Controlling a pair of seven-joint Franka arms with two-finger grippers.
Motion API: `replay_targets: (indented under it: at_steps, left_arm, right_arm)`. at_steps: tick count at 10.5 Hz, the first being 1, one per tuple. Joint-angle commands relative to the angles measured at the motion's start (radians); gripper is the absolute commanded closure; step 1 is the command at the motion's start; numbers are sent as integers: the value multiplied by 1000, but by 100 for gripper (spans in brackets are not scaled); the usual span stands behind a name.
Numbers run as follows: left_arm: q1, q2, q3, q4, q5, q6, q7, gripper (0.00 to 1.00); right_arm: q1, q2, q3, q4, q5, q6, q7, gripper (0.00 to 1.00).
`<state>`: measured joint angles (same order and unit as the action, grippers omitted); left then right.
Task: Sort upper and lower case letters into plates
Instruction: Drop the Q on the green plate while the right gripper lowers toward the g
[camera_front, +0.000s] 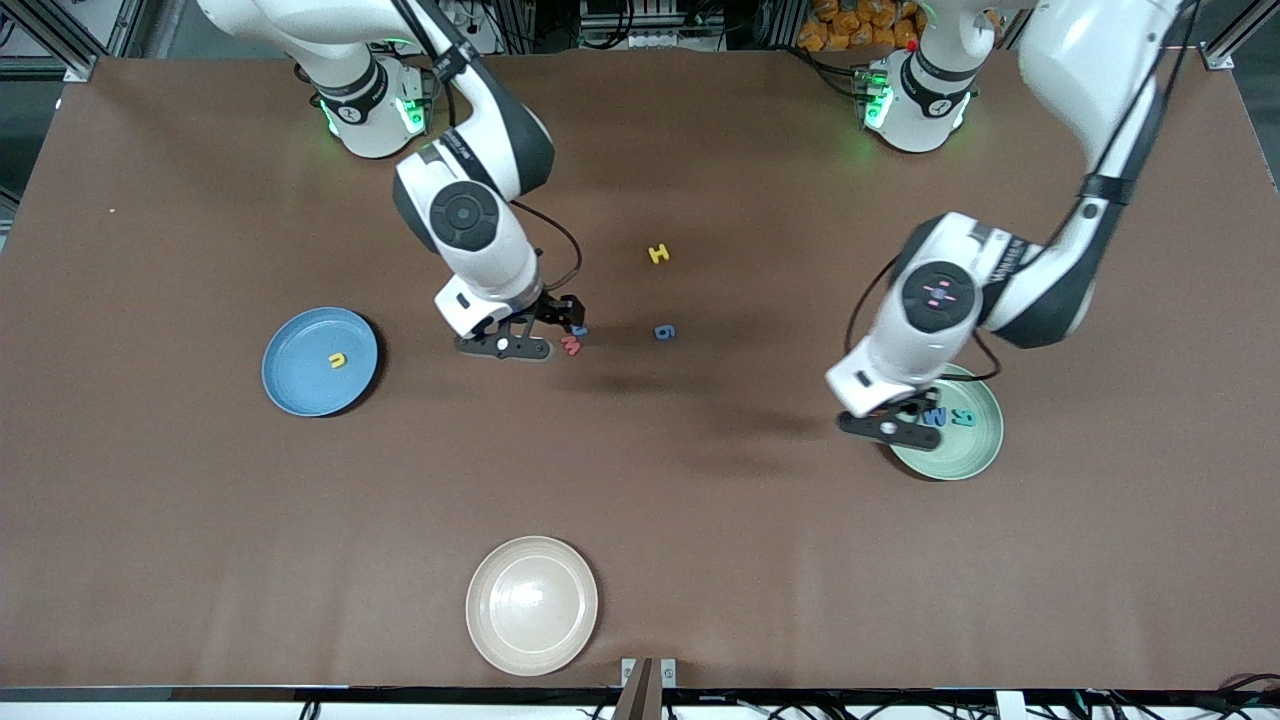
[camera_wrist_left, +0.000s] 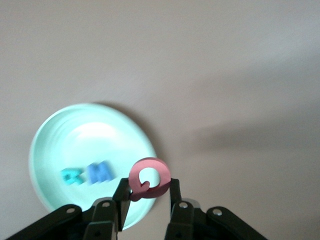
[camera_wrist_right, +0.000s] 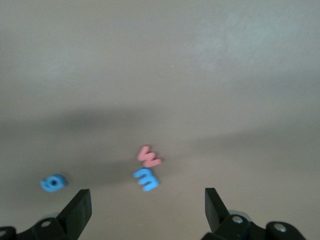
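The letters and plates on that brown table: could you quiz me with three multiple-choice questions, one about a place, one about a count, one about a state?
1. Where does the yellow letter u lie?
A. in the blue plate
B. in the cream dish
C. on the bare table

2. How many letters lie in the green plate?
A. none
B. two
C. four

3. What is the left gripper doing?
A. hanging open
B. gripping a red letter
C. gripping a plate

Answers: 1 A, it sits inside the rim. 2 B, one teal, one blue. 3 B, its fingers pinch it over the plate's edge.
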<state>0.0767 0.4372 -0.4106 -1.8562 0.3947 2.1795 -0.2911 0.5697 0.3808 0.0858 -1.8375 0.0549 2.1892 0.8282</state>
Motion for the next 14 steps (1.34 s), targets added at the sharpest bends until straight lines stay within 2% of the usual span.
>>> replay_targets:
  at_steps: [1, 3, 5, 6, 7, 8, 11, 13, 14]
  left_arm:
    - [70, -29, -1, -109, -10, 2, 24, 100]
    - [139, -8, 19, -150, 73, 28, 23, 100]
    - [166, 29, 26, -181, 93, 110, -6, 100]
    - [182, 38, 27, -181, 96, 140, -44, 91]
    - [187, 44, 26, -181, 98, 163, -55, 51]
    - [189, 41, 26, -181, 95, 166, -65, 1]
    - [186, 23, 7, -199, 90, 160, -213, 0]
    - [167, -5, -74, -207, 90, 128, -392, 0]
    - [155, -11, -118, -201, 89, 82, -486, 0]
  right_arm:
    - [53, 98, -6, 124, 5, -16, 231, 0]
    - [100, 180, -6, 220, 3, -8, 515, 0]
    - [114, 255, -6, 294, 3, -5, 751, 0]
    - [130, 280, -6, 320, -1, 0, 847, 0]
    - [131, 296, -6, 336, 0, 15, 926, 0]
    - [136, 303, -6, 336, 0, 47, 1010, 0]
    - [159, 332, -6, 336, -1, 89, 1161, 0]
    - [161, 332, -6, 333, -1, 83, 1189, 0]
    - [209, 340, -14, 331, -21, 93, 1198, 0]
